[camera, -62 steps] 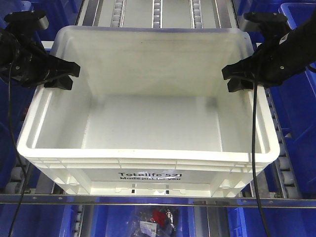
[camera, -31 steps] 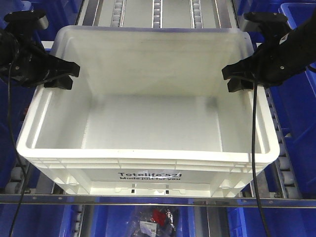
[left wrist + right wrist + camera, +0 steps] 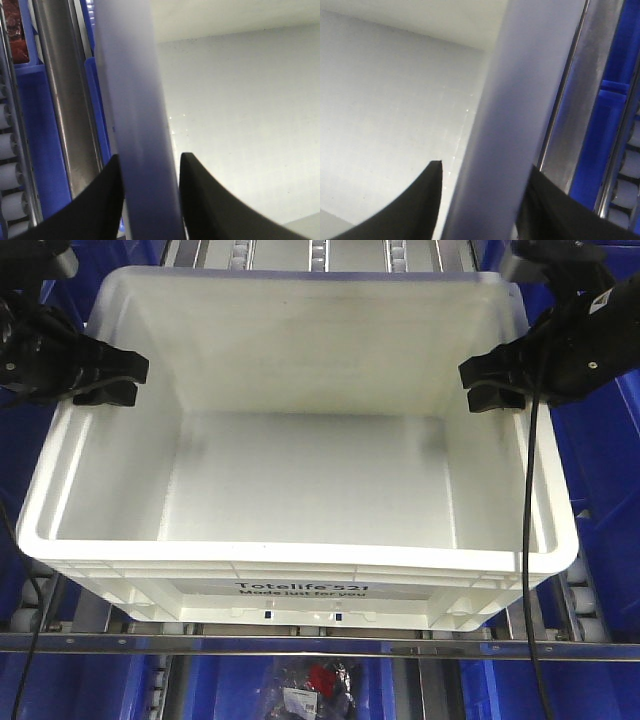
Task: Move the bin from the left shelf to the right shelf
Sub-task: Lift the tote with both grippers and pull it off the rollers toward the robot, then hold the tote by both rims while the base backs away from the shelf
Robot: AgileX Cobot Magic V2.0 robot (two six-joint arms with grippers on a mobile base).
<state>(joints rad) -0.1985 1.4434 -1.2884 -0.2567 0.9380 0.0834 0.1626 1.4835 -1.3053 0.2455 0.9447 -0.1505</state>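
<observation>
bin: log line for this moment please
bin: empty, print facing camera | left gripper: jaws clamped on left rim | right gripper: jaws clamped on right rim | phase: two-arm hold

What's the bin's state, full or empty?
Empty. The front view looks straight down into the bin: bare white floor and inner walls, with nothing lying inside.
</observation>
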